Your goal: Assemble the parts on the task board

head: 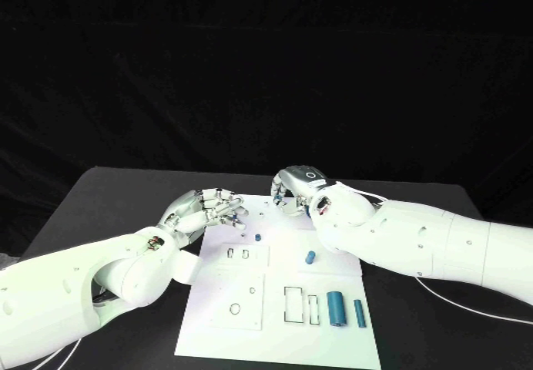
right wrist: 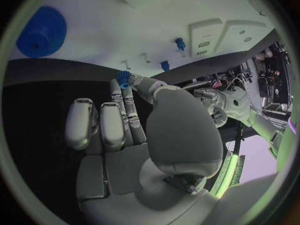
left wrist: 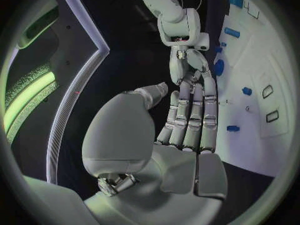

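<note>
Nearest the robot, along the near edge of the white task board (head: 222,331), two blue cylindrical parts lie side by side on the board's right part: a thick cylinder (head: 336,308) and a thinner one (head: 360,313) just to its right. Both lie flat with their long axes running near to far. Just left of them are rectangular outlined recesses in the board, and further left an oval slot.

Further in, near the board's middle, a small blue peg (head: 311,257) lies flat, its long axis also roughly near to far, tilted slightly. It sits just in front of the right arm. A smaller blue piece (head: 256,238) stands in the board beyond it, close to the left hand's fingertips.

The left hand (head: 206,212) hovers over the board's far left edge, fingers extended and close together, holding nothing; the left wrist view shows its fingers (left wrist: 190,117) straight and empty, the thumb apart.

At the far edge of the board, the right hand (head: 291,187) is bent downward. The right wrist view shows a small blue gear (right wrist: 123,78) pinched at its fingertips (right wrist: 128,92), thumb against fingers, above the dark worktop (head: 100,200) just off the board's edge. A larger blue gear (right wrist: 42,31) lies flat on the board nearby.
</note>
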Action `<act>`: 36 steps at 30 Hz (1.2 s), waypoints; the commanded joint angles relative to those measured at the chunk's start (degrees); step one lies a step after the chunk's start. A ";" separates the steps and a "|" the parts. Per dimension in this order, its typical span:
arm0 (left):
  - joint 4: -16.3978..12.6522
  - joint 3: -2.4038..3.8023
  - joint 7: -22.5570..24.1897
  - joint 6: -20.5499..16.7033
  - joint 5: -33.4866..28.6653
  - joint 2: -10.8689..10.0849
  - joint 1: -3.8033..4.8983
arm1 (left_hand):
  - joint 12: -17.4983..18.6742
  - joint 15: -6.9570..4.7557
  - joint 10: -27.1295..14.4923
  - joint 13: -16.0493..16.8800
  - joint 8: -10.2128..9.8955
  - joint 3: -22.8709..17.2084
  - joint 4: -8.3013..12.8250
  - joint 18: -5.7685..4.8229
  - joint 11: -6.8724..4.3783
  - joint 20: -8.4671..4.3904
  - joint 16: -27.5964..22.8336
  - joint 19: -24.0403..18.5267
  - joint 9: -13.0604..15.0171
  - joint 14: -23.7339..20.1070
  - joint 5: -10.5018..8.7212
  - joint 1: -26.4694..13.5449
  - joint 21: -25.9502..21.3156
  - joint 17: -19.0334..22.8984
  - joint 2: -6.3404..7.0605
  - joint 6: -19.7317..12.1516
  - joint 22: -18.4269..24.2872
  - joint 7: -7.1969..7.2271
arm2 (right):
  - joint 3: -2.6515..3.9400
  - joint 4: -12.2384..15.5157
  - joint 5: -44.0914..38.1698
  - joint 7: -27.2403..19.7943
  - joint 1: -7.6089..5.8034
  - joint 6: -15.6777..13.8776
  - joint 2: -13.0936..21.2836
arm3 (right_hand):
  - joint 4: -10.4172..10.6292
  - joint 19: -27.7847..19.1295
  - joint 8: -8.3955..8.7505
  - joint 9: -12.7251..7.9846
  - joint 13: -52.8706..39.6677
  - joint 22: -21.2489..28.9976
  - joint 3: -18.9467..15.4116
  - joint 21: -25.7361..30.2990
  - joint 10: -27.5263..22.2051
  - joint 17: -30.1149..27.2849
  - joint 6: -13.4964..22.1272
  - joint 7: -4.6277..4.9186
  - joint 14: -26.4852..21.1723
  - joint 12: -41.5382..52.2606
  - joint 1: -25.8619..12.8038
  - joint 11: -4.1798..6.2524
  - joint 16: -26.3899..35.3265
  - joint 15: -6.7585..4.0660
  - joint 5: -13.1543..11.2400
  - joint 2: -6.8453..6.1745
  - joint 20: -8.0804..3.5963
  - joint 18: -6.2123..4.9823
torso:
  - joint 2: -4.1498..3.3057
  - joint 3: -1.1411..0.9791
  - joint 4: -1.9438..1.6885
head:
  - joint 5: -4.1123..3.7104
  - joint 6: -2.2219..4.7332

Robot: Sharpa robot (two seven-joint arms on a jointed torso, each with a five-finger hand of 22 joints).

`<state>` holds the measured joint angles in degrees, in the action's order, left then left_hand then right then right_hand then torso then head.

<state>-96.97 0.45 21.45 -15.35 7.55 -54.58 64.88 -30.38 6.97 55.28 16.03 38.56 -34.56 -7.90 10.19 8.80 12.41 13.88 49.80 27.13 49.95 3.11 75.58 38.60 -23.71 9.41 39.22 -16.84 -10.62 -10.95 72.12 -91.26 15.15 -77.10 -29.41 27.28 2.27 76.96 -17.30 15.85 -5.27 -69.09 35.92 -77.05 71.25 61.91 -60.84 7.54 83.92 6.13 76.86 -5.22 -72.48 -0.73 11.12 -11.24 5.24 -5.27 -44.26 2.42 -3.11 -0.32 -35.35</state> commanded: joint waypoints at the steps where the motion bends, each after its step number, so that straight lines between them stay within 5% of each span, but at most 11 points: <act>1: 0.08 0.06 0.47 1.44 0.10 0.19 0.12 | 0.30 0.39 -0.60 -0.13 -0.22 -0.50 -0.03 0.07 -0.06 -0.04 -0.31 -0.63 -0.10 -0.04 0.03 -0.47 0.23 -0.10 0.07 -0.55 -0.08 -1.86 | 0.03 -1.39 0.31 -0.80 0.13 -0.52 -1.09 | -0.56 0.36 -0.31 0.12 -0.99 0.01 0.33 -0.13 1.66 -0.02 0.40 0.10 1.15 0.23 0.39 1.66 -0.26 -0.19 0.32 0.22 -0.03 0.71 | -0.02 -0.02 0.04 | 0.03 -0.01; 36: 0.09 0.06 0.56 1.63 0.21 0.65 0.68 | 1.10 0.68 -1.80 -0.78 -0.64 -0.82 -0.13 0.06 0.45 0.27 -0.63 -1.89 -0.34 0.00 0.03 -0.68 -0.16 -0.45 0.06 -1.64 0.21 -2.37 | 0.02 -7.72 1.87 -2.77 1.49 0.62 -6.69 | -0.98 0.36 -0.27 0.43 -1.13 -0.24 0.59 -0.25 1.12 -0.13 1.13 0.33 1.08 -0.07 0.41 1.45 -0.38 -0.03 0.30 0.03 0.08 0.74 | -0.09 -0.09 0.25 | 1.04 -0.49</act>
<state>-96.74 0.46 21.49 -14.75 7.57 -54.07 65.46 -29.45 7.39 53.84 15.30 38.11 -35.03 -8.06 10.18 9.42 12.79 13.62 48.20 26.85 49.96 3.11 75.58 38.58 -24.08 9.41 37.89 -16.68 -10.53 -10.95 64.63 -89.32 13.26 -75.67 -29.43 20.74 2.20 76.95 -17.30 16.23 -5.28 -69.33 35.99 -77.04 71.25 61.85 -60.04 7.91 83.93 6.06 76.86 -5.22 -72.48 -0.72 11.06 -11.24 5.24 -5.28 -44.31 2.42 -2.94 0.66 -35.89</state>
